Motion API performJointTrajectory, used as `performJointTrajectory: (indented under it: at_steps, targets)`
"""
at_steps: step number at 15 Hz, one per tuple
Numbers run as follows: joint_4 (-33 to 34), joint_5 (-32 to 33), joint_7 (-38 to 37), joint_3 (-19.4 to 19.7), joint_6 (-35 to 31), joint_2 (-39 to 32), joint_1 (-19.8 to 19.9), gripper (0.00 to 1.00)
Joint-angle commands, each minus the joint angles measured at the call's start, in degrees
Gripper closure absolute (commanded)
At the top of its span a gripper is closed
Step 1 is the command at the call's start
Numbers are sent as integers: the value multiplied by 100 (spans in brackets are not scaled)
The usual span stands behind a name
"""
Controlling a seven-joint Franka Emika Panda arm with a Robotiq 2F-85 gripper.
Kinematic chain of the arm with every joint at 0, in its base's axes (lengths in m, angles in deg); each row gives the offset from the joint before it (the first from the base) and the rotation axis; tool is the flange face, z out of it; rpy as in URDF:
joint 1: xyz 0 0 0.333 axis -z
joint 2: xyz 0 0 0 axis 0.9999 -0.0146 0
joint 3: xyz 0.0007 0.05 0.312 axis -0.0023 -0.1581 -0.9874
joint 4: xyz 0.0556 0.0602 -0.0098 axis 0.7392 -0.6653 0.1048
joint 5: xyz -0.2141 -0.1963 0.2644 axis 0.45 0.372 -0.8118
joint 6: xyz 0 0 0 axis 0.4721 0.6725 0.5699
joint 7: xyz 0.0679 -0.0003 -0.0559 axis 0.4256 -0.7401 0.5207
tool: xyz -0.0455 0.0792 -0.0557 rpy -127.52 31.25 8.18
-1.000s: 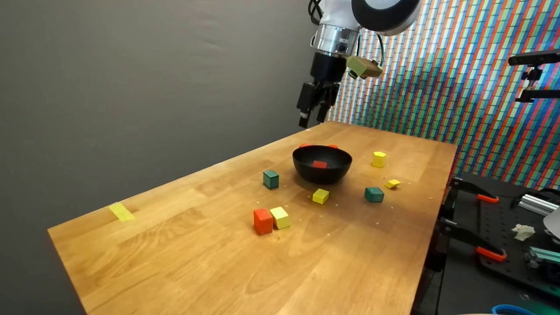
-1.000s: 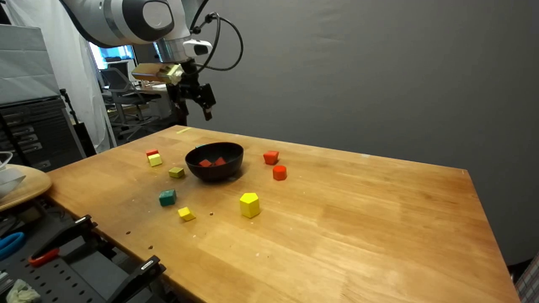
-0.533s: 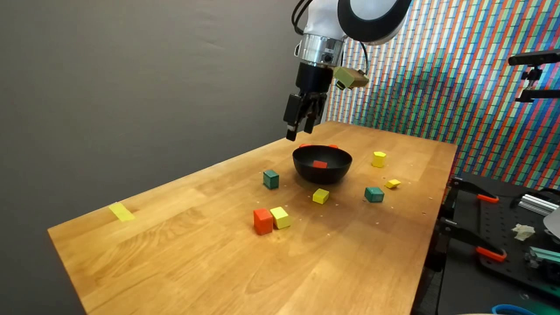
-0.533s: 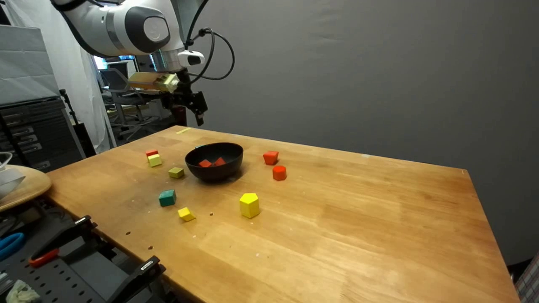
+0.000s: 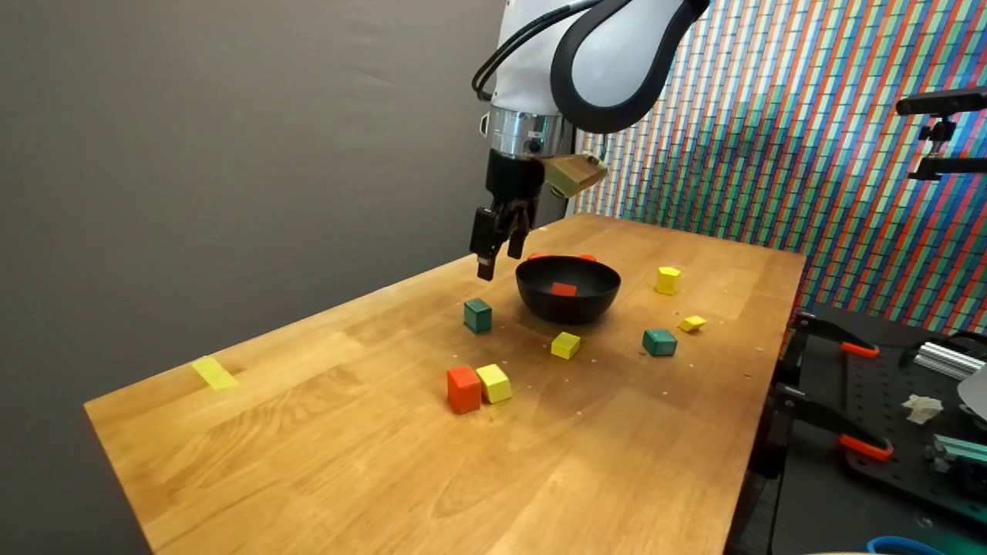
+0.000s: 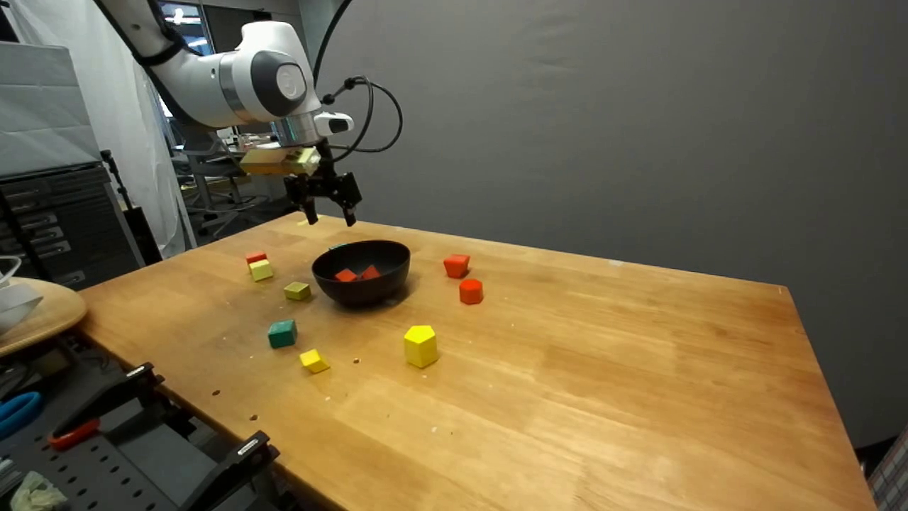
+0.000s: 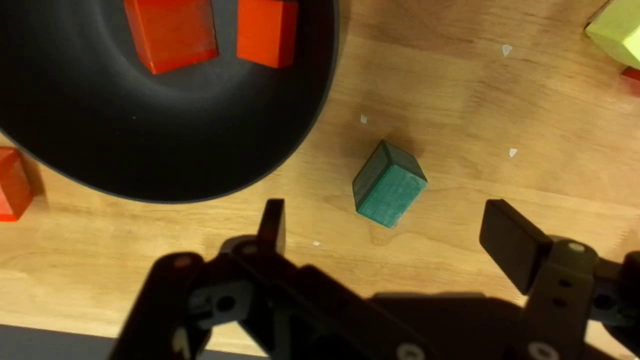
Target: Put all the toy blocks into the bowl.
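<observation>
A: What is nearest?

B: The tool (image 6: 331, 217), holding nothing, its fingers (image 7: 515, 245) spread wide above the tabletop (image 5: 347, 462). A teal block (image 7: 392, 195) lies below, framed between them in the wrist view; the broad spacing presumably lets the tool descend around it.

A: Why that block?

B: It sits alone, just beside the black bowl (image 7: 140, 157), so the carry looks short. Two red blocks (image 7: 172, 35) already rest inside, where the curved wall should corral them.

A: And around the bowl?

B: In an exterior view, two more red blocks (image 6: 456, 266) stand near it, apart from each other; a dull-yellow block (image 6: 297, 291) sits near its opposite flank.

A: Any tight spots?

B: A pale-yellow block (image 5: 494, 384) and a fifth red block (image 5: 463, 390) stand side by side; whether they touch is hard to tell. The tool may need their free sides.

A: And the outliers?

B: A second teal block (image 6: 282, 333) with a small yellow block (image 6: 314, 361) near it, then a five-sided yellow block (image 6: 421, 348), well apart from the rest. Their spacing should leave the fingers room.
</observation>
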Motion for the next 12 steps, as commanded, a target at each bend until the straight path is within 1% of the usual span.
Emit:
performJointTrajectory:
  at_steps: [1, 5, 6, 7, 9, 12]
  targets:
    - [797, 87, -173, 173, 302, -657, -235, 0]
    - [1310, 9, -186, 273, 505, -1197, -284, 0]
    - [1419, -15, -211, 295, 539, -1316, -284, 4]
    - [1506, -40, -229, 308, 574, -1407, -279, 26]
    - [1616, -83, -263, 320, 670, -1524, -268, 30]
    - [1591, -179, -342, 299, 772, -1498, -237, 56]
